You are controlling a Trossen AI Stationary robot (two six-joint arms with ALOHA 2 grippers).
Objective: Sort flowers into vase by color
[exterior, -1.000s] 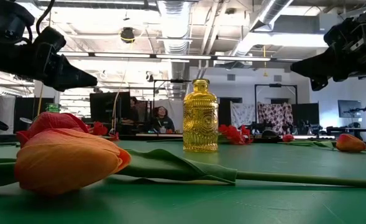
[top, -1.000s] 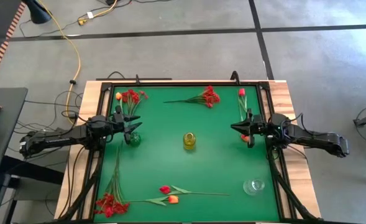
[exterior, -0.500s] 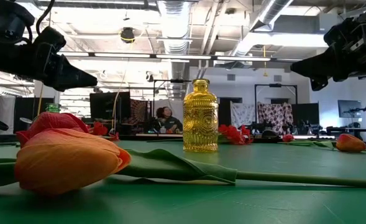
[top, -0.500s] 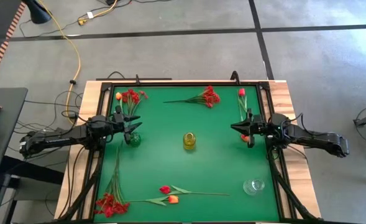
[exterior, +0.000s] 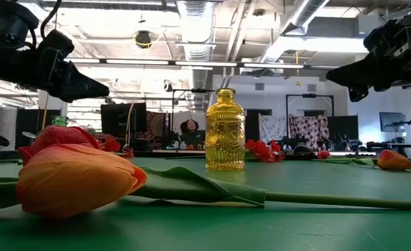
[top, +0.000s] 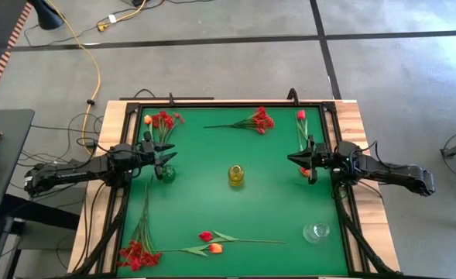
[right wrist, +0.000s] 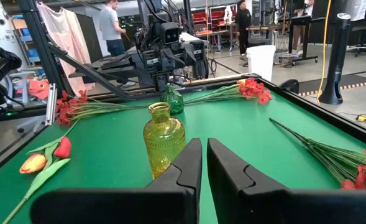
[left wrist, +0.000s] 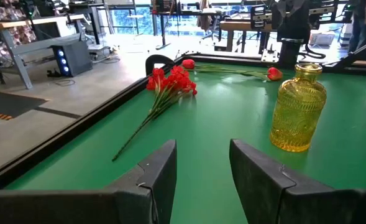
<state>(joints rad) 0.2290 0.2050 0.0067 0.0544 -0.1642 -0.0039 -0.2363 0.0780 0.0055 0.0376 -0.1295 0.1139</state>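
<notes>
Flowers lie scattered flat on the green table. A red bunch with an orange tulip lies at the far left, and a red bunch at the far middle. A red tulip lies at the far right. Another red bunch lies at the near left, beside a red bud and an orange tulip. A yellow vase stands in the middle. My left gripper hovers open at the left, above a green vase. My right gripper hovers shut at the right, holding nothing.
A clear glass vase stands at the near right. A black frame runs around the table's edge. A small flower lies under my right gripper. Open green surface lies around the yellow vase.
</notes>
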